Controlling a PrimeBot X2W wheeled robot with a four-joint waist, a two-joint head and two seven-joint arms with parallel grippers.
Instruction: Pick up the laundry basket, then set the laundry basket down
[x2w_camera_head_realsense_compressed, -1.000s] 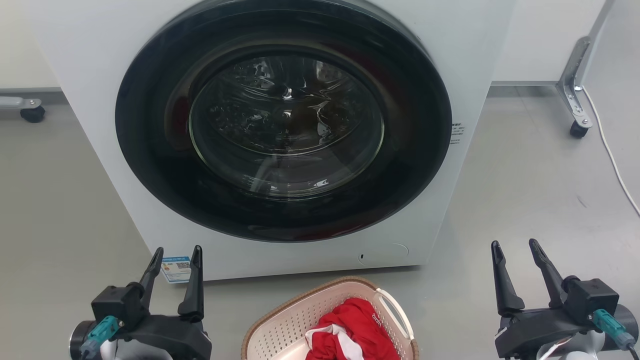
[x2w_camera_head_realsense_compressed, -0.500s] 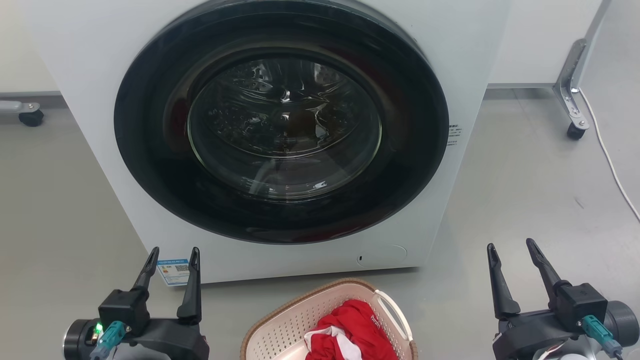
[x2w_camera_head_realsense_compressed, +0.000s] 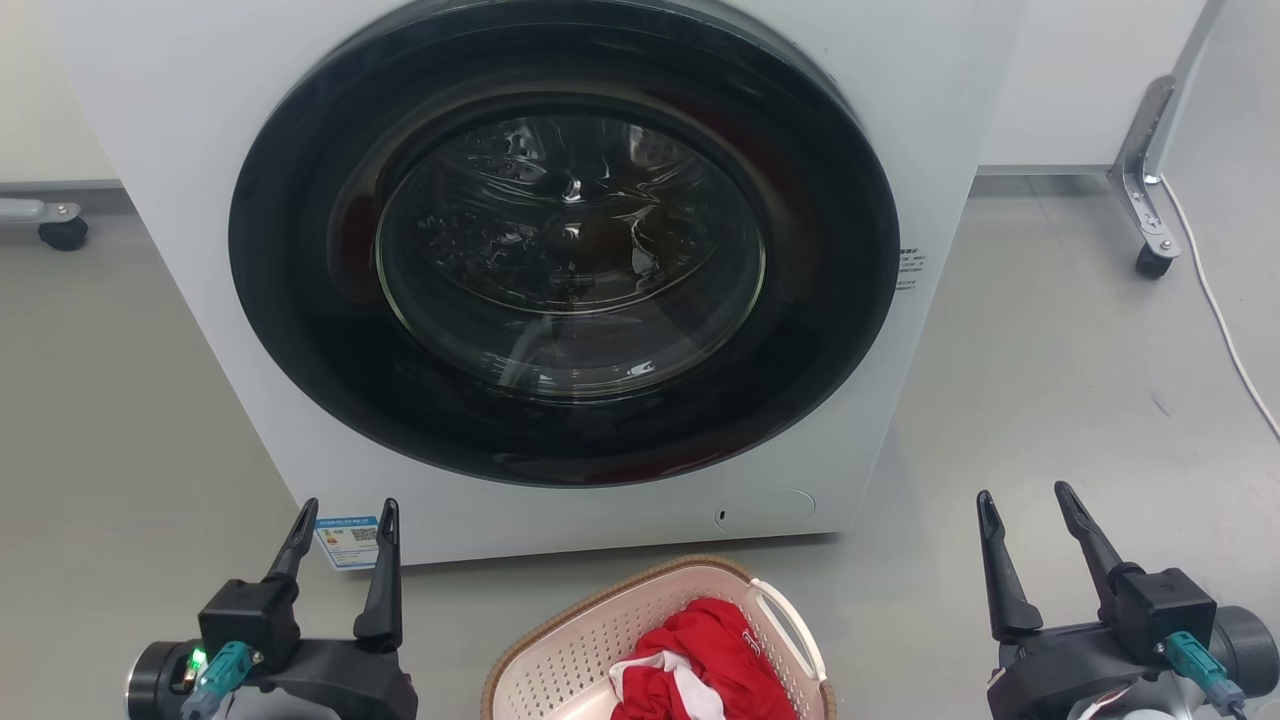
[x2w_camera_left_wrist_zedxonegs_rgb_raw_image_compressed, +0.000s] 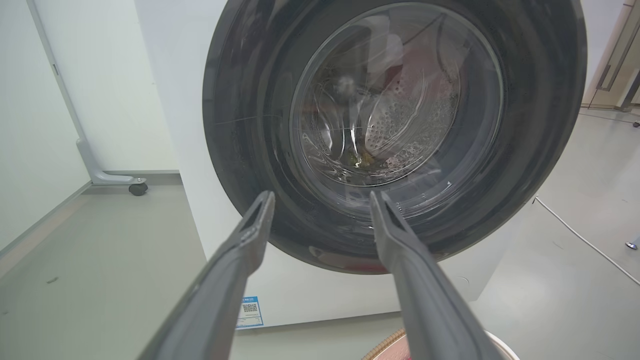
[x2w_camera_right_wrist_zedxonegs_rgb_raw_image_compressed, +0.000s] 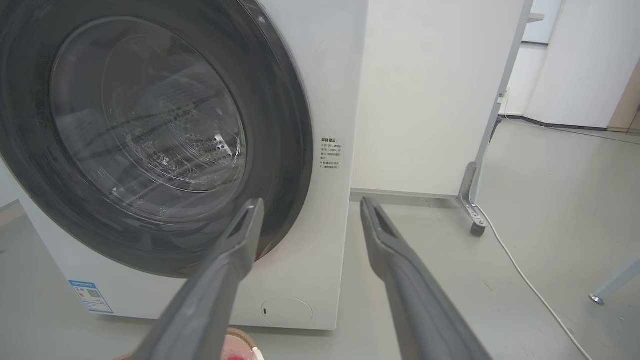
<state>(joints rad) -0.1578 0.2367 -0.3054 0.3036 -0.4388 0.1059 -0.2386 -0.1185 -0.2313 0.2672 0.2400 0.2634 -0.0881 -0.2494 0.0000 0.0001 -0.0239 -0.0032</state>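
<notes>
Progress on the task is judged to be at its very start: no part of the pick-up is done. The laundry basket (x2w_camera_head_realsense_compressed: 585, 645) is seen standing on the floor (x2w_camera_head_realsense_compressed: 1050, 420) at the bottom centre of the head view, just in front of the washing machine (x2w_camera_head_realsense_compressed: 160, 120), whose round door is shut. A red garment (x2w_camera_head_realsense_compressed: 710, 640) with white trim is lying inside it. The left gripper (x2w_camera_head_realsense_compressed: 348, 508) is held out to the basket's left and the right gripper (x2w_camera_head_realsense_compressed: 1023, 492) well out to its right. Both are carried above the floor, with fingers spread apart and nothing between them. The basket is touched by neither. A white handle (x2w_camera_head_realsense_compressed: 790, 625) is visible on the basket's right side, free to be taken. Everything is judged to be left to do: the grippers are to be lowered and brought in to the handles or rim, then closed, and the basket is to be lifted and set down again.
</notes>
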